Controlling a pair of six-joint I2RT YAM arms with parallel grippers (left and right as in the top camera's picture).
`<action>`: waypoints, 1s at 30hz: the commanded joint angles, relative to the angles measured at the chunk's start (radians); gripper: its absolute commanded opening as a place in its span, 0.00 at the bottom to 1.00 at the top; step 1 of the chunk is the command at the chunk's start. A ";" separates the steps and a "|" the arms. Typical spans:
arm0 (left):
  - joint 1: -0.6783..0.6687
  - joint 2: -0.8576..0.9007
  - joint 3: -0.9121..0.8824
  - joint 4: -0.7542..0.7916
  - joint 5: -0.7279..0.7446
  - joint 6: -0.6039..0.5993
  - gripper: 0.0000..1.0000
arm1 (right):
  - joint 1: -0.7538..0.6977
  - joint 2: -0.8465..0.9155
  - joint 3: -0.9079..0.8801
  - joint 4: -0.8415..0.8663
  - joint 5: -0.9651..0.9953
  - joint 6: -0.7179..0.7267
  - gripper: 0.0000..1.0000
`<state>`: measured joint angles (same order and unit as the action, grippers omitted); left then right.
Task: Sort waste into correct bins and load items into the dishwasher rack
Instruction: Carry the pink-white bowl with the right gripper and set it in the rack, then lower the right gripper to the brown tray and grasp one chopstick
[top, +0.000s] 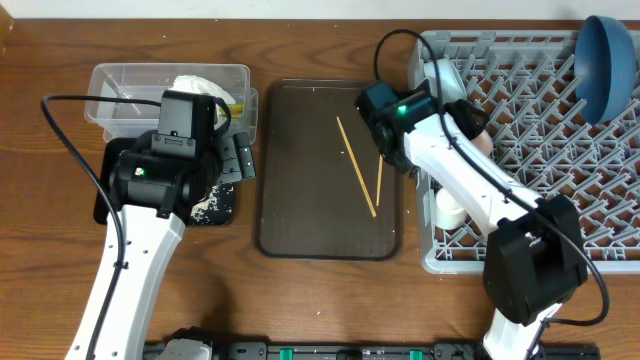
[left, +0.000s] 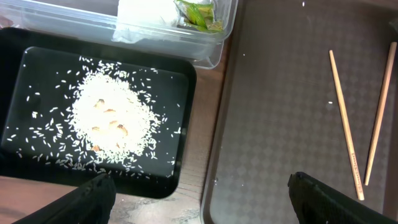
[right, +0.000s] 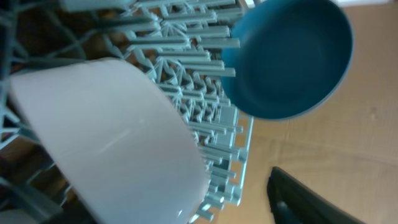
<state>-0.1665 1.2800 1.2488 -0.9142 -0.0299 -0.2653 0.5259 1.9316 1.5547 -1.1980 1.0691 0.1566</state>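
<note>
Currently: glossy white bowl (right: 112, 137) sits tilted among the grey plastic pegs of the dishwasher rack (right: 211, 118). Smooth dark blue dish (right: 286, 59) stands on edge beyond it. Right gripper (top: 468, 118) jaws apart, astride the bowl's edge. Left gripper (left: 202, 185) jaws wide apart over the black tray (left: 18, 74) of loose rice (left: 109, 118). 2 thin wooden chopsticks (top: 356, 166) lie on the textured brown tray (top: 300, 200). Wood-grain tabletop (top: 300, 40).

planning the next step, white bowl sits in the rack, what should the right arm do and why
Probably lift the right gripper clear of the white bowl in the rack and fetch the two chopsticks: they lie unsorted on the brown tray.
</note>
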 joint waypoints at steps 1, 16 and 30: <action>0.004 -0.006 0.012 -0.002 -0.008 0.001 0.91 | 0.023 0.017 -0.001 0.006 0.010 0.002 0.78; 0.004 -0.006 0.012 -0.002 -0.008 0.001 0.92 | 0.019 0.003 0.095 0.117 -0.051 -0.069 0.91; 0.004 -0.006 0.012 -0.002 -0.008 0.001 0.91 | -0.007 0.015 0.260 0.253 -1.147 -0.087 0.76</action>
<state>-0.1665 1.2800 1.2488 -0.9142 -0.0299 -0.2653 0.5049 1.9366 1.8317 -0.9676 0.3241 0.0486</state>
